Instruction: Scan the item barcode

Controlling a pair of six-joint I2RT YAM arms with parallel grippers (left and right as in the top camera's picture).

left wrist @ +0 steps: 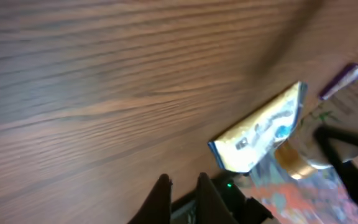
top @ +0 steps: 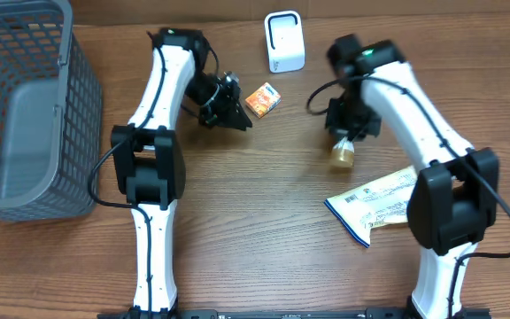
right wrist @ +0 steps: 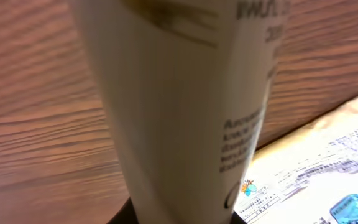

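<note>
- Near the tabletop's (top: pixel 264 239) far edge stands the white scanner (top: pixel 284 42).
- Just right of it, the right gripper (top: pixel 347 135) clamps a gold-capped cream tube (top: pixel 343 153).
- Beside an orange box (top: pixel 262 99), the left gripper (top: pixel 237 115) is closed with nothing between its fingers (left wrist: pixel 160 196).

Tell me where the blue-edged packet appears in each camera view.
Overhead: the packet lies at lower right.
Left wrist: the packet is right of centre, tilted.
Right wrist: the packet fills the bottom right corner.
Shared landmark: the tube, near the packet in every view.
</note>
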